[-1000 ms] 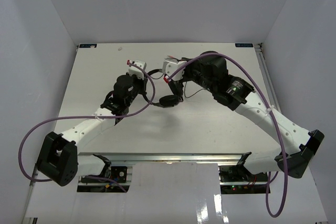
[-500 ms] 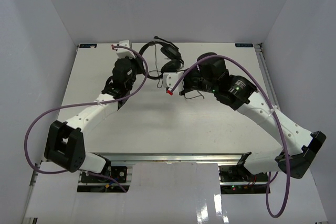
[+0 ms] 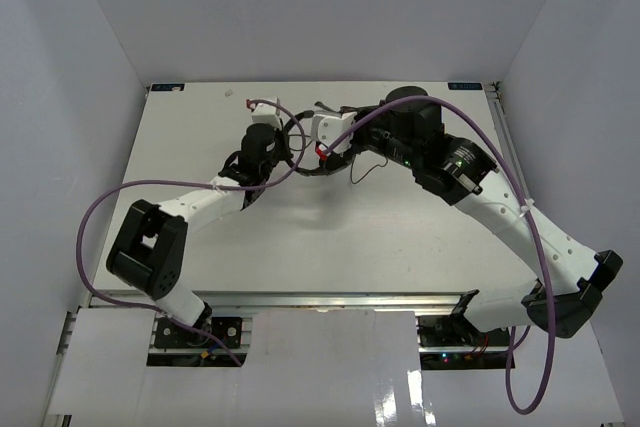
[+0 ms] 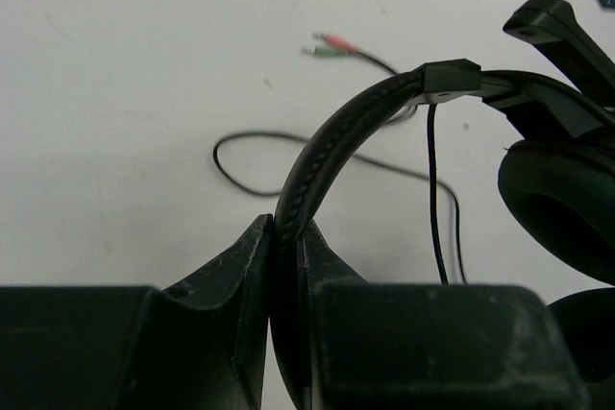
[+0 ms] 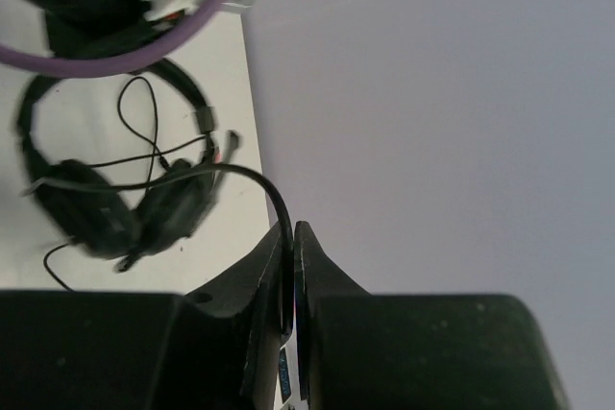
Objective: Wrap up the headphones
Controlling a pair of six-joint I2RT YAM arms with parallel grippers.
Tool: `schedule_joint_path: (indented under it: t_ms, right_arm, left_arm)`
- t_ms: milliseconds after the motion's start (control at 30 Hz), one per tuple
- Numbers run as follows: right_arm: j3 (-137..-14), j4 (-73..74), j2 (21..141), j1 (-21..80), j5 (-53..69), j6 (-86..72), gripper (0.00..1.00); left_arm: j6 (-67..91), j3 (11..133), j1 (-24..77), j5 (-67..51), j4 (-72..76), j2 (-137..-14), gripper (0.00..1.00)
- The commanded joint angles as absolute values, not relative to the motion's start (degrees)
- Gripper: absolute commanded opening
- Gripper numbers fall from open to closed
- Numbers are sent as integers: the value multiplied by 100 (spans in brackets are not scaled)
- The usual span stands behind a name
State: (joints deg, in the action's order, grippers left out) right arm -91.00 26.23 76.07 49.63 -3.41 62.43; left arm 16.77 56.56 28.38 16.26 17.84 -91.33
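The black headphones are at the middle back of the table, between my two grippers. My left gripper is shut on the padded headband. An earcup and the boom mic hang to its right. The thin cable loops on the table and ends in a pink and a green plug. My right gripper is shut on the thin black cable, which runs back to the blurred headphones. In the top view the left gripper and the right gripper are close together.
Thick purple arm cables arc over both arms and over the headphones. The white table is enclosed by grey walls on three sides. The back edge is just behind the grippers.
The left gripper swung out to the back left with the headset raised, then came right and nearer. The headphones dropped back toward the table's middle. The right gripper shifted slightly back.
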Motion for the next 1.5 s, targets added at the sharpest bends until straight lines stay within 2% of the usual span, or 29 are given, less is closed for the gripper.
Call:
schedule_joint_path:
  t_ms: [0,233,633,800,1067,1267,1467]
  right_arm:
    - [-9194,1915,7757,4917,-870,6312,11]
    - [-8916,1739,7832,4691,-812,6316,12]
    - [-8823,1599,8224,4205,-270,5852,12]
    - [-8869,1591,8426,3955,90,5615,12]
    - [-8603,1446,8391,2928,869,4860,11]
    - [-7973,931,7931,2729,1130,4552,10]
    - [-7945,821,7734,2549,1748,4218,9]
  left_arm:
    - [1487,4790,2943,868,2304,-8297,0]
    - [1217,3915,3067,-427,2451,-7346,0]
    - [906,3822,3363,-1692,1734,-6128,0]
    - [964,4003,3453,-1783,1566,-5863,0]
    - [1107,4087,3454,-1678,1477,-5441,0]
    - [1083,4078,3454,-1626,1444,-5509,0]
    - [998,4069,3454,-1647,1354,-5712,0]
